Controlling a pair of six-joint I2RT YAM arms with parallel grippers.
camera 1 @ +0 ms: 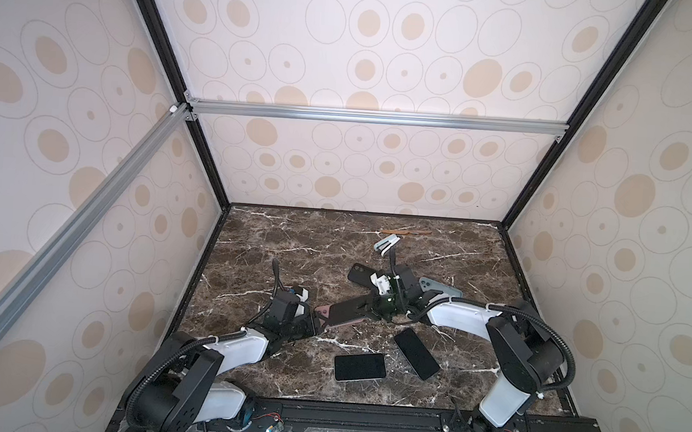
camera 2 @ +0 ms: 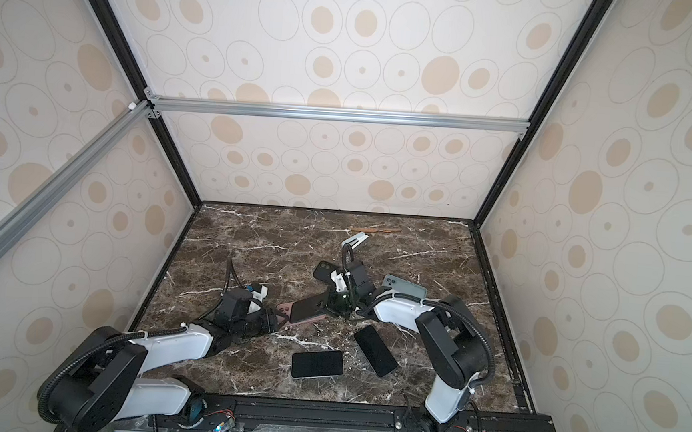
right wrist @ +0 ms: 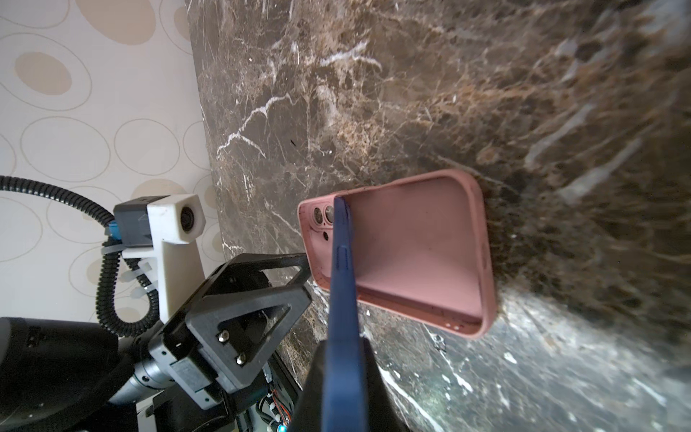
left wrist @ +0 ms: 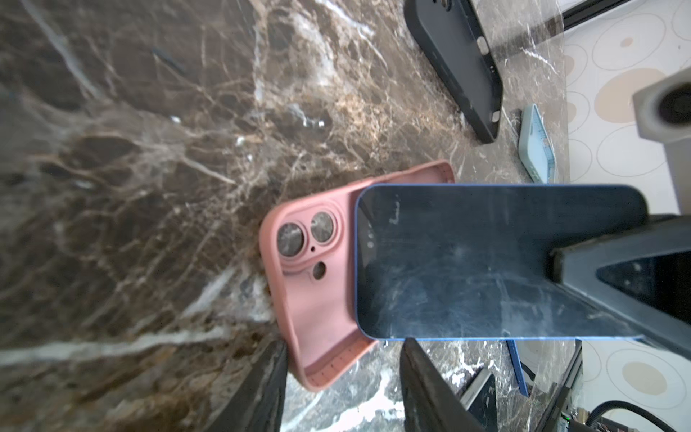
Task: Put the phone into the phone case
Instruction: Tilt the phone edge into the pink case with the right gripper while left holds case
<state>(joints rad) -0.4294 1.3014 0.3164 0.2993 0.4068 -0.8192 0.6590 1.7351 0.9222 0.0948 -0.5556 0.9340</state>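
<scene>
Phone [left wrist: 467,262], tilted, points along pink case [left wrist: 314,299] toward its camera end; right end effector [right wrist: 342,359] pinches it; left end effector [left wrist: 342,344] straddles case, grip unclear.

the blue-edged black-screened phone [left wrist: 467,262] hides much of the pink silicone phone case [left wrist: 314,299]. beyond that case, a black phone case [left wrist: 460,63] is cut off at the view's edge; the brown marble tabletop [left wrist: 112,224] beside it is blurred.

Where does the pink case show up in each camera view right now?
Top view: pink case just left of centre, mostly under the blue phone.
Top view: left of centre, likewise covered.
Left wrist: mid-picture, camera holes showing.
Right wrist: mid-picture, behind the phone's edge.
Shared landmark: the blue phone tilted over the case.
</scene>
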